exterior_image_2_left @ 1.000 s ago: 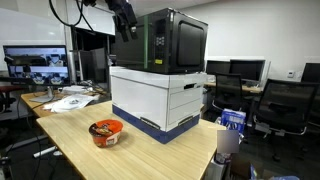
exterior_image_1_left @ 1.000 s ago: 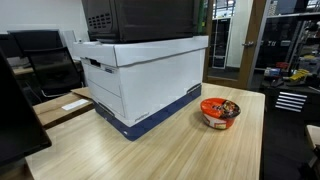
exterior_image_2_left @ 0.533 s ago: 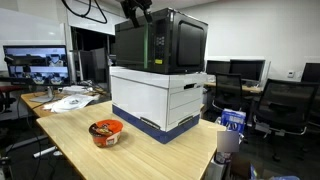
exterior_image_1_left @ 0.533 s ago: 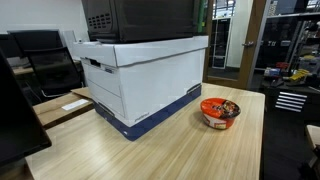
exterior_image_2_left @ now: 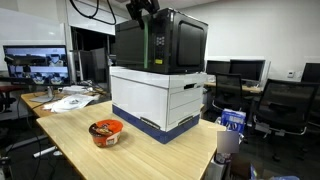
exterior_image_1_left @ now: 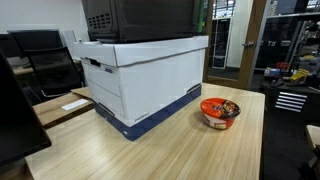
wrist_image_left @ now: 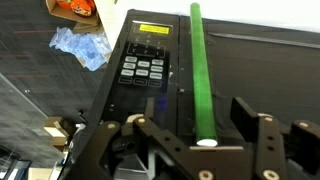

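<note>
You see one black microwave oven (wrist_image_left: 140, 100), with one keypad (wrist_image_left: 148, 68) at its left and one green bar handle (wrist_image_left: 200, 70) right of that. Your black two-fingered gripper (wrist_image_left: 198, 122) stands astride this handle, jaws apart. Contact is hard to judge, and the picture cuts off the fingers below.

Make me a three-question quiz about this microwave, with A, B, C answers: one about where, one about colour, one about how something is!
1. Where does the microwave stand? A on the floor; B on the box; C on a chair.
2. What colour is its handle? A green; B pink; C blue.
3. How is its door? A wide open; B shut; C taken off.
Answers: 1 B, the box sits right beneath it. 2 A, the wrist view shows a green bar. 3 B, it lies flush beside the panel.
</note>
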